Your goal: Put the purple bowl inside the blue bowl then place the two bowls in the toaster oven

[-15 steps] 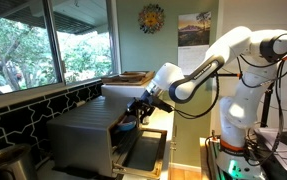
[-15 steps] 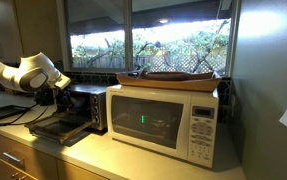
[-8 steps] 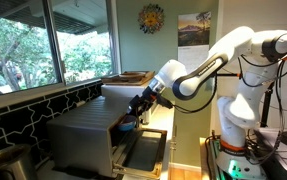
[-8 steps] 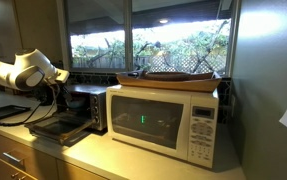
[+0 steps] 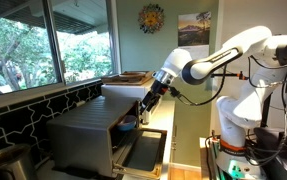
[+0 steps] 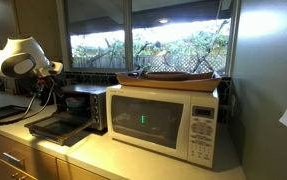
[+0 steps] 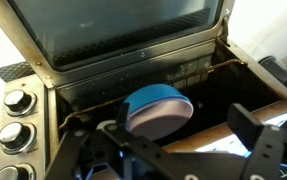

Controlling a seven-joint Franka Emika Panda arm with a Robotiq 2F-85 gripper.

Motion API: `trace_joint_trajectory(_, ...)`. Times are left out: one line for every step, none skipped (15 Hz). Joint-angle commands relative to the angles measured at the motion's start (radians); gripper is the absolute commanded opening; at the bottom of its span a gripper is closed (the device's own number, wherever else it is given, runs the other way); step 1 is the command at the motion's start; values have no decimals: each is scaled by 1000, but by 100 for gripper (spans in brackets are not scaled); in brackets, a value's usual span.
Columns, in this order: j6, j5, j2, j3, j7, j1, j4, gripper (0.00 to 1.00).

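The large boxy grey stainless-steel toaster oven (image 5: 81,135) stands at the left of the counter in an exterior view. Its drop-down front door (image 5: 143,152) is lowered flat, so that the cavity can be reached from the front. In the wrist view, 3 round control knobs (image 7: 16,102) are seen at the left edge beside the open mouth.

Further right, the small shallow round bright light-blue plastic bowl (image 7: 159,99) is set inside the cavity, close to the door sill. A pale pinkish-purple band seen against it is taken to be the small round pinkish-purple plastic bowl (image 7: 146,122) nested with it. The exact seating of the 2 bowls cannot be told from this angle.

To the right again, the Robotiq gripper (image 5: 151,97) is held just outside and above the oven mouth, apart from the bowls. Its jaws are spread wide with nothing between the fingers (image 7: 264,135). The placement is therefore judged to be done, with no grip left on either bowl.

In an exterior view, a white box-shaped microwave (image 6: 168,118) is seen at the right of the oven, untouched.
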Motion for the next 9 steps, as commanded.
trace_joint_trajectory(-105, -25, -160, 48, -11, -51, -53, 100)
trace_joint_trajectory(-118, -26, -196, 58, -8, -56, -59, 100)
trace_joint_trajectory(-133, -27, -233, 65, -10, -56, -65, 100)
trace_joint_trajectory(-146, -29, -266, 74, -7, -59, -70, 100)
trace_joint_trajectory(-170, -31, -300, 81, -6, -60, -74, 100)
trace_joint_trajectory(-187, -34, -331, 92, 1, -66, -78, 100)
trace_joint_trajectory(-210, -38, -362, 103, 8, -73, -79, 100)
trace_joint_trajectory(-170, -9, -266, 87, -11, -62, -33, 100)
trace_joint_trajectory(-178, -8, -289, 92, -11, -64, -35, 100)
